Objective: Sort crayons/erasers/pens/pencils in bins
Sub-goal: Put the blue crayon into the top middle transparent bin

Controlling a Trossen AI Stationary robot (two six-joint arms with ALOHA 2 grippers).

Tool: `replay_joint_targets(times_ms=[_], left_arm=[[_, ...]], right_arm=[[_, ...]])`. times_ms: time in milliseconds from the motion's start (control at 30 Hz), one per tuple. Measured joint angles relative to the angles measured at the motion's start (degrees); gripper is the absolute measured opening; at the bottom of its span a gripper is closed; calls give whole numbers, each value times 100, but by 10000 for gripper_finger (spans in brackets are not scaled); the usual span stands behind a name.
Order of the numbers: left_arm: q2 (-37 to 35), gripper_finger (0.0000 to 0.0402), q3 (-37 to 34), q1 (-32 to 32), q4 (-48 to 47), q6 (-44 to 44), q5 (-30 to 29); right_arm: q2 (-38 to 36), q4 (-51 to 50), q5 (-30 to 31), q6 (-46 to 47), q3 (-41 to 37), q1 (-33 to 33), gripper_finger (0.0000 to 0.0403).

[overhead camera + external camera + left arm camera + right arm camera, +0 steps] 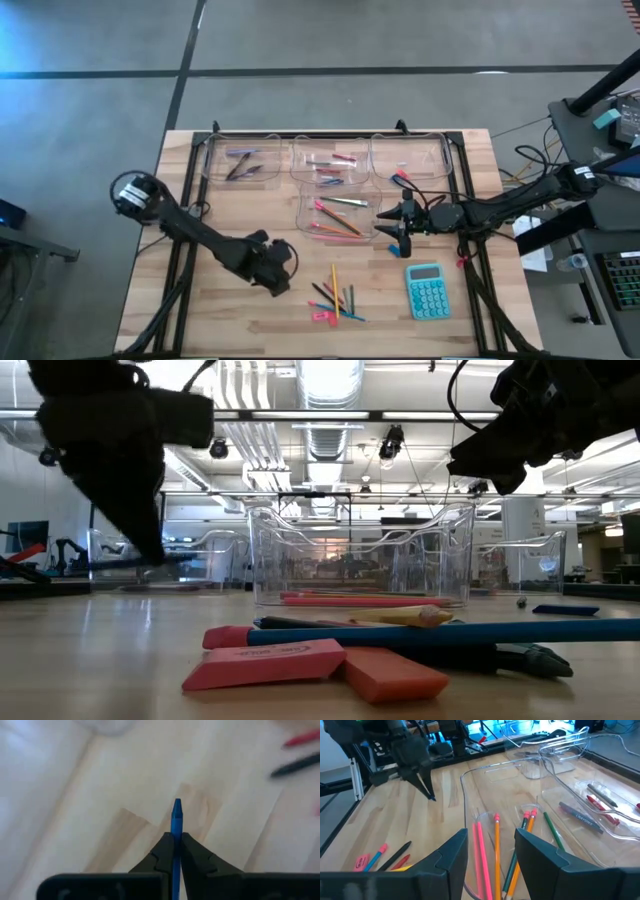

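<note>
Risk of misfiling or dropping a blue stick mid-carry.

Largest first: four bins (pixel 335 215), one nearer with pencils (pixel 496 852), three in the far row; easy to pick the wrong one. Left gripper (pixel 272 262) pinching a blue pen or pencil (pixel 176 815), kind unclear, thin grip liable to slip. Right gripper (pixel 490 851) spread over the pencil bin. Loose pile (pixel 335 298) near the calculator (pixel 426 290).

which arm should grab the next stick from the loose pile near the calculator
Right, probably. The right gripper is open and empty above the front bin, beside the pile. The left gripper is shut on a blue stick.
</note>
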Motion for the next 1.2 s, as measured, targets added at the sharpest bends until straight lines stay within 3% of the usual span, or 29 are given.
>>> replay_joint_targets(times_ms=[233,333,500,633,767,967,1200], left_arm=[[-930,1,7,340,-574,676,-1251],[-1408,1,15,727,-494,1526,-1784],[-1884,1,169,1818,190,3321,-1919],[-1922,1,234,2837,1449,5112,-1467],[-1689,1,234,3848,2646,6148,-535],[-934,1,236,4854,3678,6735,485],[-27,1,366,5225,4117,6775,1035]], right_arm=[[0,2,1,0,0,-1,153],[0,9,1,0,0,0,153],[0,28,2,2,0,0,153],[0,30,25,0,0,0,153],[0,9,46,-10,0,-1,153],[0,-7,46,-22,0,0,153],[0,-39,46,-58,0,0,153]])
